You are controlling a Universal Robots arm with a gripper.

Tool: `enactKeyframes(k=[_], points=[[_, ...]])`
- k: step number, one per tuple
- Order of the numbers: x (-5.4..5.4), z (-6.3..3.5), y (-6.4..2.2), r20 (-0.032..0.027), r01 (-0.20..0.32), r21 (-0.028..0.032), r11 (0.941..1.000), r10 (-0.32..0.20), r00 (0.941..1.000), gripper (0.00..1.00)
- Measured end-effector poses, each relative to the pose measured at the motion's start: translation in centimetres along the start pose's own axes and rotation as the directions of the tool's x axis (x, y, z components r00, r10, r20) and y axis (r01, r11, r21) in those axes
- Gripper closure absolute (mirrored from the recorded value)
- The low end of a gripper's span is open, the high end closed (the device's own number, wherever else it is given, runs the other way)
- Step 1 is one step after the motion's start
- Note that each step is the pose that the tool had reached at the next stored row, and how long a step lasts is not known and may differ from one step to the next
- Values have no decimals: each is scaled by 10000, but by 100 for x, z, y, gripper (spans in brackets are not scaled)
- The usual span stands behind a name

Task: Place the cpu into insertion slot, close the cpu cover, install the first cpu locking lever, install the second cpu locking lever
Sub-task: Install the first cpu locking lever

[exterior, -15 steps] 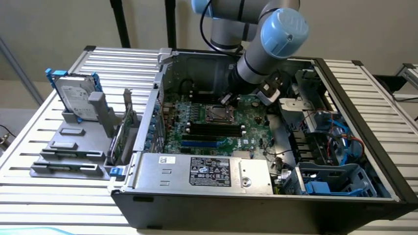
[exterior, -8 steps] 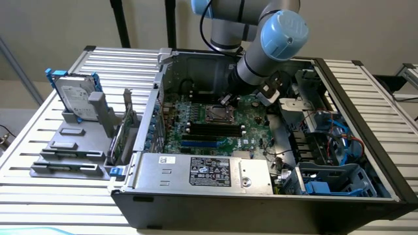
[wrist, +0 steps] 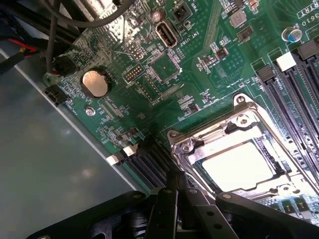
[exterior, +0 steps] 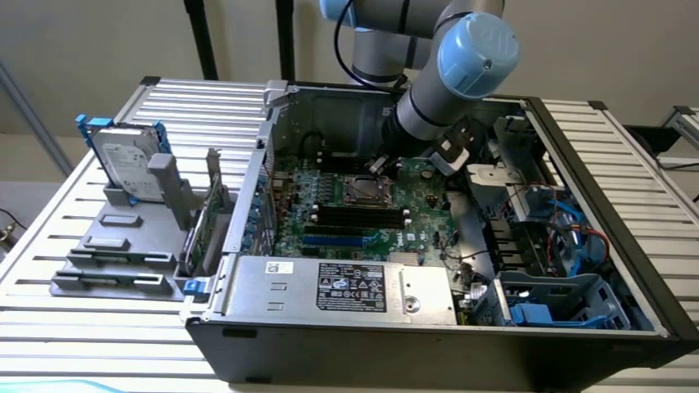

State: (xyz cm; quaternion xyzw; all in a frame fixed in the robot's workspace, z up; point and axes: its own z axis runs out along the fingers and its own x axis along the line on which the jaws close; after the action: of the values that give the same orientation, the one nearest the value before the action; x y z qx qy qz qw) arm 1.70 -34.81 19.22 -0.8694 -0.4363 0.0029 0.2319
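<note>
Reaching down into the open computer case (exterior: 611, 246), the arm (exterior: 459, 65) has its gripper (wrist: 182, 194) low over the green board (wrist: 199, 64), right at the edge of the slot (exterior: 364, 191). From the wrist view the dark fingers (wrist: 167, 209) look pressed together with nothing between them, their tips at the near side of the socket's silver frame.

The cpu (wrist: 239, 167) already lies in the slot, its pale metal top showing bright through the square window of the cover (wrist: 219, 134), which lies flat down over it. Whether the levers are latched I cannot tell.

Black memory slots (exterior: 361, 217) run just beside the socket, and a blue slot (exterior: 333, 241) lies beyond them towards the power supply (exterior: 339, 286). A round coin battery (wrist: 94, 83) sits on the board well apart from the socket.

Outside the case, on the ribbed table (exterior: 65, 327) at the exterior view's left, a hard drive (exterior: 126, 160) stands upright in a grey holder (exterior: 131, 237).
</note>
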Motion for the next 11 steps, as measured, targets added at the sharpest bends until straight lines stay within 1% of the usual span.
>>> enactKeyframes(k=[5,10,11], points=[[-84,-1,-73,-7,20,-20,10000,-20,10000,89],[-167,-7,-167,-41,71,-79,9999,-72,10000,89],[-180,-15,-179,-40,77,-79,9999,-78,10000,89]])
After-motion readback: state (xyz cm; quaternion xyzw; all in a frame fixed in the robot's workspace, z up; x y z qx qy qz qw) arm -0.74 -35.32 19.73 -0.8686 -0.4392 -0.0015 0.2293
